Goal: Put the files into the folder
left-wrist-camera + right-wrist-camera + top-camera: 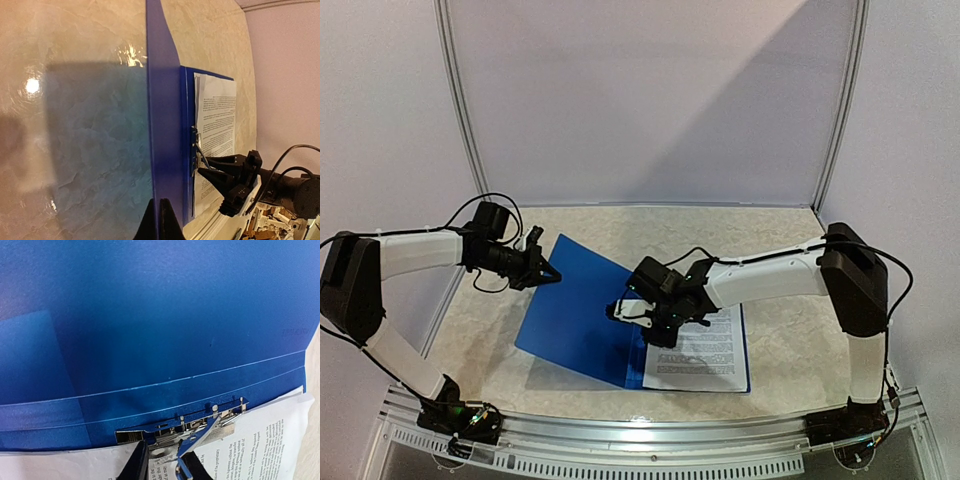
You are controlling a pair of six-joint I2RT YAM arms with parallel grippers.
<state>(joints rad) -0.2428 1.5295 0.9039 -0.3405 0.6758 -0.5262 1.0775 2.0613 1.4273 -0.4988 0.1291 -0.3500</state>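
Low in the top view, the papers (705, 352) lie inside the open folder (570, 310), on its right half, their left edge at the metal clip (200, 427) on the spine. The right gripper (623, 312) straddles the clip's raised lever, jaws apart rather than clamped. The lever probably wants pressing flat, with the sheets squared under it first. Further up and left, the left gripper (546, 272) is clenched on the folder's lifted cover, best held up until the clip locks.
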